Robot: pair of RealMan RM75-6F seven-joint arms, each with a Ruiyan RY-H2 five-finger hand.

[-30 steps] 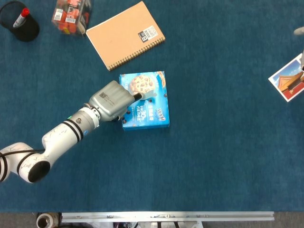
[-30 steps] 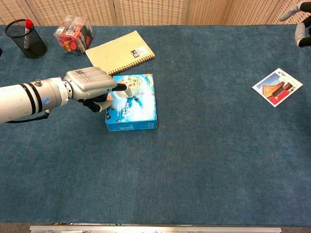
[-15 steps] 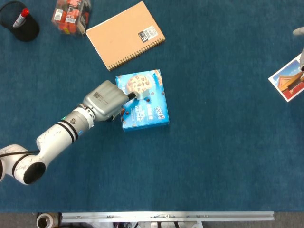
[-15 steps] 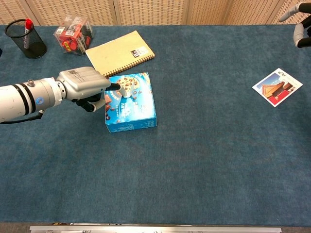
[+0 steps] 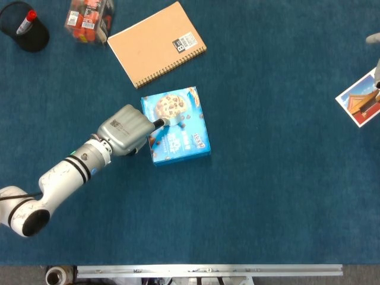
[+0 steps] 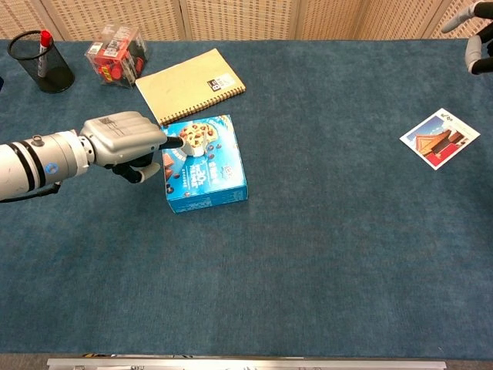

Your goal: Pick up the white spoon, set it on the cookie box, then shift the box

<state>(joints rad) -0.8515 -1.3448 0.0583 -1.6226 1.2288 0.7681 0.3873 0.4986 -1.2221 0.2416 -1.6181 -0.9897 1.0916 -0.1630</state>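
Observation:
The blue cookie box (image 5: 181,135) (image 6: 209,171) lies left of the table's middle, turned slightly. My left hand (image 5: 123,130) (image 6: 123,139) is at its left side, one finger reaching over the lid and the thumb clear of the box's left face, so it presses on the lid without gripping the box. The small white shape on the lid is my fingertip. My right hand (image 5: 374,39) (image 6: 477,35) sits at the far right edge, mostly cut off, fingers apart and holding nothing.
A tan spiral notebook (image 5: 155,43) (image 6: 190,83) lies just behind the box. A black pen cup (image 5: 25,27) (image 6: 42,58) and a clear container of red items (image 5: 89,19) (image 6: 117,55) stand at the back left. A postcard (image 5: 361,98) (image 6: 439,137) lies at the right.
My left hand has drawn back to the left, and the cookie box has slid left with it and turned a little. The right hand has stayed put.

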